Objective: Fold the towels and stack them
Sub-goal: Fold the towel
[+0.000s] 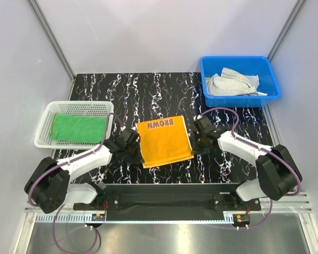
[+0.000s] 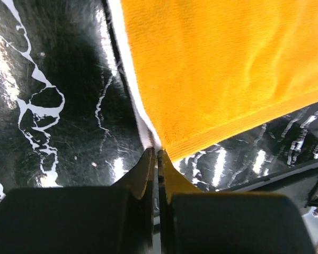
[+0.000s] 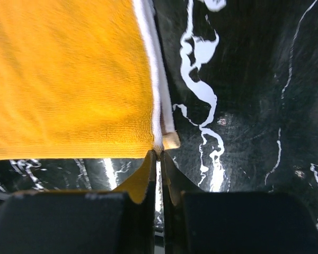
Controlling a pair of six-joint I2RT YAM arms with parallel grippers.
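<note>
**Keep both corners level through the fold**

The orange-yellow towel lies at the middle of the table, closer to its near edge. The left gripper is clamped on a corner at the towel's left side. The right gripper is clamped on the matching corner at its right side. The fold likely goes best if both arms travel together, holding the edge between them taut and square. They should lower it onto the opposite edge before letting go. The green towel sits in the white basket at the table's left edge.
</note>
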